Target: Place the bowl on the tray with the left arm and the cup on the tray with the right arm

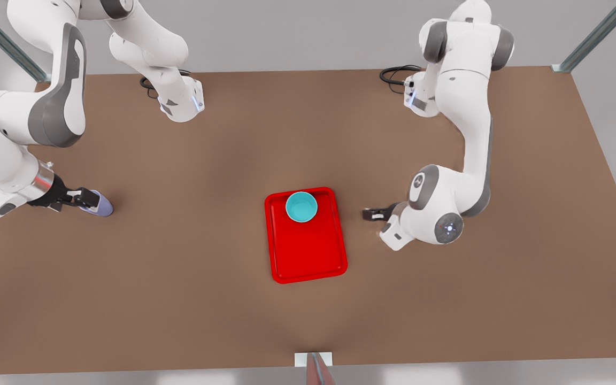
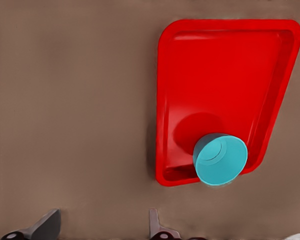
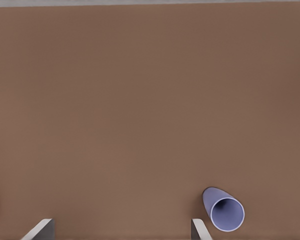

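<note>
My left pincer [image 1: 370, 214] sits right of centre in the front view, well above the brown worktop [image 1: 190, 299]. It lies just off the right long edge of the tray [image 1: 308, 256] and touches nothing. In the left wrist view this pincer [image 2: 104, 214] has its two fingers [image 2: 45, 225] spread wide with only bare worktop between them. Outward from it lies the one red tray, a rounded rectangle at the middle of the front view. The one turquoise bowl [image 1: 301, 207] stands upright on the tray at its upper end, close against the rim. The left wrist view shows the tray [image 2: 225, 75] with the bowl [image 2: 221, 159] at the end nearer my fingers. My right pincer [image 1: 86, 199] is at the left edge of the front view, about mid-height, also well above the worktop. In the right wrist view this pincer [image 3: 122, 221] shows two fingers [image 3: 40, 229] parted and nothing held. The one lavender cup [image 3: 223, 210] lies just outside one finger rather than between the pair, its open mouth facing the camera. In the front view the cup [image 1: 100, 206] looks right against the fingertips, but they do not touch. It is on the worktop well apart from the tray. That makes two arms, two pincers, one tray, one bowl and one cup.
</note>
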